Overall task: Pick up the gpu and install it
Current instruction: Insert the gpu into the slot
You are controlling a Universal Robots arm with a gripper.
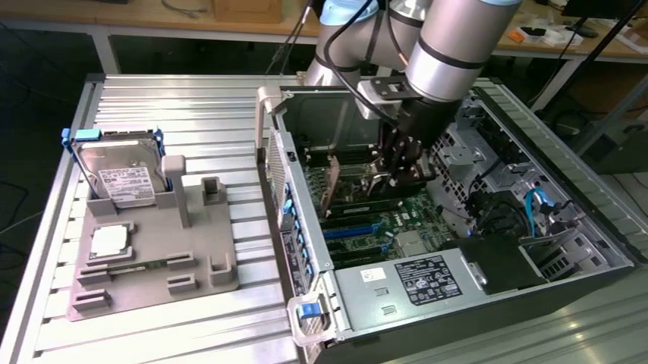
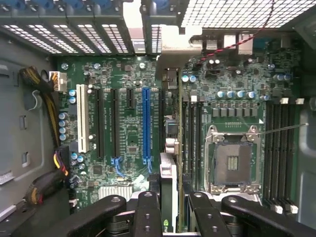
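End effector (image 2: 174, 210) clamped on the graphics card (image 2: 168, 177) holds it edge-down over the motherboard (image 2: 123, 123) inside the computer case (image 1: 303, 98), apparently not yet seated.

hard drive label (image 1: 130, 184): white, print unreadable
power supply label (image 1: 423, 273): black, white print unreadable
gpu (image 2: 168, 192): no legible marking
motherboard (image 2: 123, 123): lettering unreadable

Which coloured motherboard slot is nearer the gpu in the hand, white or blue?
The blue slot, right beside the gpu held in the hand; the white slot lies farther off, past black slots, near the cables.
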